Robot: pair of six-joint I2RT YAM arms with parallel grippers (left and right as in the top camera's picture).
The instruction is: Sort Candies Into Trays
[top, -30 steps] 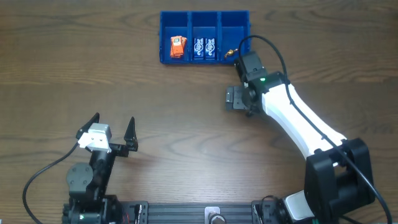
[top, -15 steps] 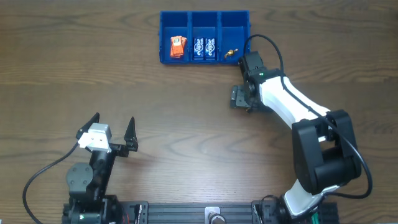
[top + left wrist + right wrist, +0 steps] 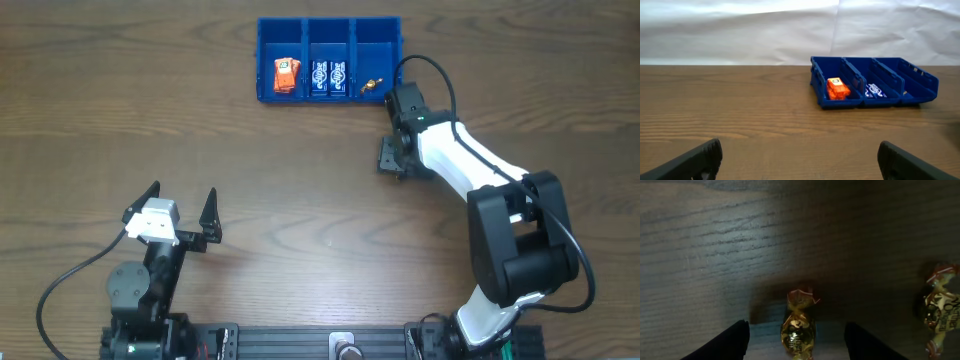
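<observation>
A blue three-compartment tray [image 3: 329, 30] stands at the table's far middle. An orange candy [image 3: 285, 75] lies in its left compartment, blue candies [image 3: 329, 76] in the middle one and a gold candy [image 3: 372, 86] at the front of the right one. My right gripper [image 3: 390, 155] points down just in front of the tray's right end. It is open, low over the wood, its fingers on either side of a gold-wrapped candy [image 3: 799, 322]. A second gold candy [image 3: 939, 311] lies beside it. My left gripper [image 3: 182, 212] is open and empty near its base.
The tray [image 3: 875, 82] with the orange candy [image 3: 837, 88] appears far ahead in the left wrist view, across bare wood. A white backdrop rises behind the table. The right arm's black cable [image 3: 430, 68] loops close to the tray's right end.
The right arm swung and its gripper shifted slightly right and down. The left arm has not moved.
</observation>
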